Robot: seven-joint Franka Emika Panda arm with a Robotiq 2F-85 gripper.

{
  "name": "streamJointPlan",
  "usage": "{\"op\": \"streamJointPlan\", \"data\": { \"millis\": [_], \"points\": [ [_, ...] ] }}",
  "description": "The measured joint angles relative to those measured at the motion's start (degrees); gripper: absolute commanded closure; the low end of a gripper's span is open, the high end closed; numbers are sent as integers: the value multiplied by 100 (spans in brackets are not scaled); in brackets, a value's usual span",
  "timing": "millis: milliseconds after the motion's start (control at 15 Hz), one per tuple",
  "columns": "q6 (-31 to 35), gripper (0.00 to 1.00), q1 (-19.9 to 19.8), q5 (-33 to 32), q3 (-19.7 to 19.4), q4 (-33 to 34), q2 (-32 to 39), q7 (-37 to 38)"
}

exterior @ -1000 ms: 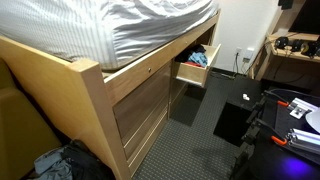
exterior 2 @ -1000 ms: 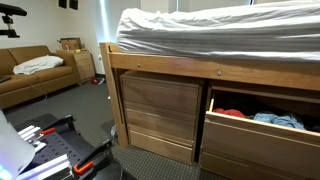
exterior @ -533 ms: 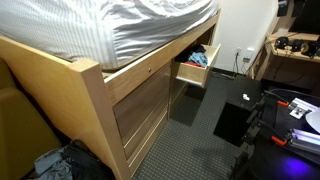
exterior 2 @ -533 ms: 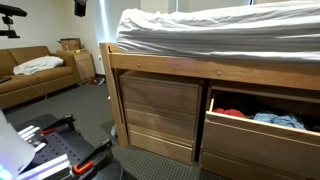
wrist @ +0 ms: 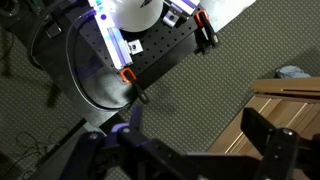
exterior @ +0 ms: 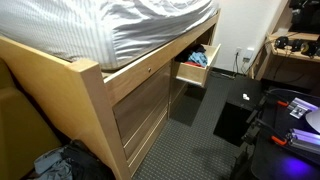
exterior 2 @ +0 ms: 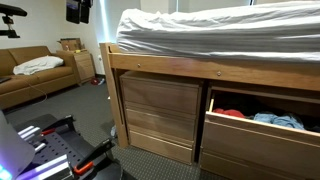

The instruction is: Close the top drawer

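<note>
The top drawer [exterior: 192, 74] is a shallow pale-wood drawer under the bed, pulled out, with colourful clothes inside. It also shows in the other exterior view [exterior 2: 258, 128], with red and blue clothes above its flat front. My gripper [wrist: 197, 128] is open and empty, high over the carpet and well away from the drawer. It shows as a dark shape at the top edge in both exterior views [exterior 2: 78, 10] [exterior: 299, 8]. In the wrist view, pale wood [wrist: 285, 112] with a bit of blue cloth lies at the right edge.
The bed frame [exterior 2: 160, 65] carries a mattress with a striped sheet. Closed wood drawers [exterior 2: 158, 112] stand beside the open one. A couch [exterior 2: 30, 80], a desk [exterior: 292, 52], a black box on the floor [exterior: 232, 120] and a clothes pile [exterior: 55, 165] surround the carpet.
The gripper has come a little further into view at the top of both exterior views. The drawer has not moved.
</note>
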Motion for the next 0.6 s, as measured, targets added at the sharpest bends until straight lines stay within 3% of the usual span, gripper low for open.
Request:
{"op": "streamJointPlan", "data": {
  "millis": [133,267,600],
  "points": [
    [267,0,3,10,83,-39,47,162],
    [1193,0,-82,-77,142,-278,203,549],
    [3572,0,-1026,-731,-89,-918,995,1023]
  ]
}}
